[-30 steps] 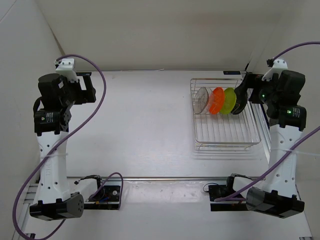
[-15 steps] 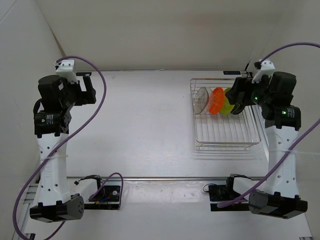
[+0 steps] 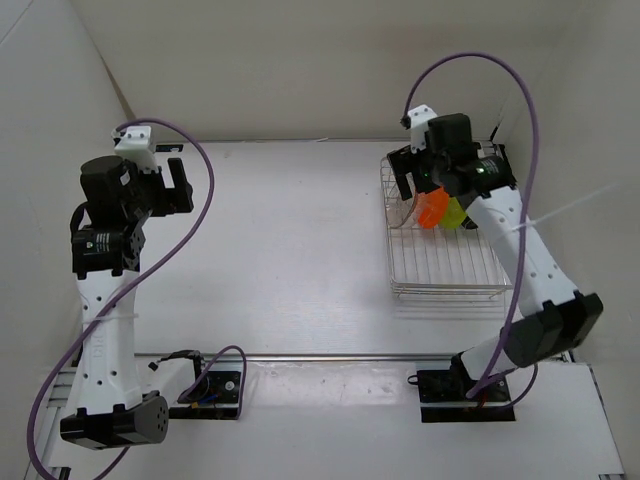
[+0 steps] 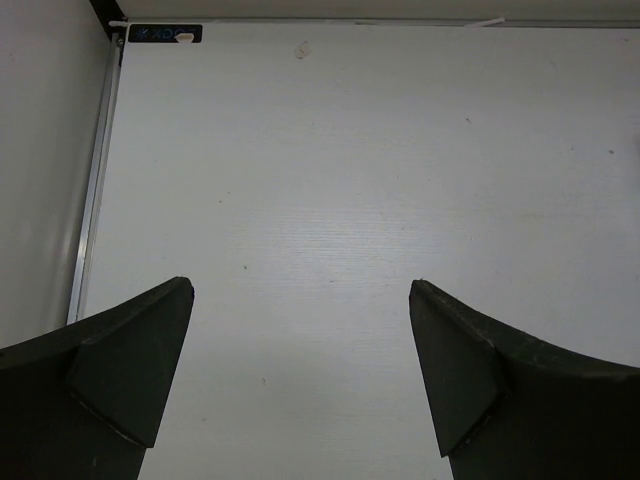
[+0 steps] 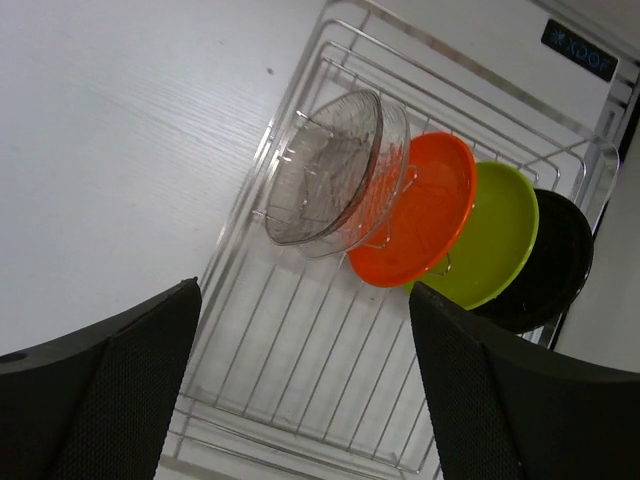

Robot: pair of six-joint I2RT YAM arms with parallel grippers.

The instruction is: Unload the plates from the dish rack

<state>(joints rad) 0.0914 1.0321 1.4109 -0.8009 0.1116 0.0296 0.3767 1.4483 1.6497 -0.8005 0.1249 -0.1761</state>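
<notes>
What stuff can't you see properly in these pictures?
- Top view: the right gripper and its arm cover most of the clear plate and the black plate.
- Right wrist view: the lime green plate hides part of the black plate, and the gripper's fingers hide the near corners of the dish rack.
- Left wrist view: it shows only the table and the left gripper, so no plates or rack can be seen.

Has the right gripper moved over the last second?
Yes. The right gripper has swung left, from the dish rack's right side to above its far left corner, near the clear plate.
</notes>
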